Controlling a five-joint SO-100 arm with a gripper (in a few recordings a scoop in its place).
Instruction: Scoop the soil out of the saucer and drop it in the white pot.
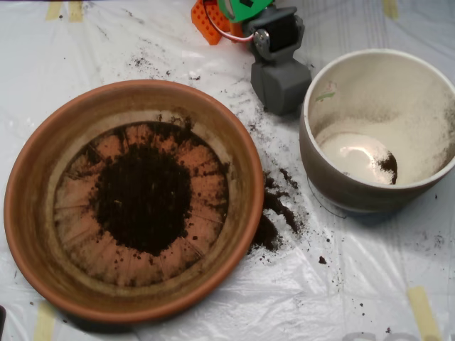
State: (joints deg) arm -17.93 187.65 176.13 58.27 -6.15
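Between the saucer and white pot, the fingers look pressed together, holding nothing visible.

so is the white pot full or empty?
Nearly empty. The white pot shows its bare cream floor, with one small dark clump of soil at the bottom. Most soil sits in the saucer.
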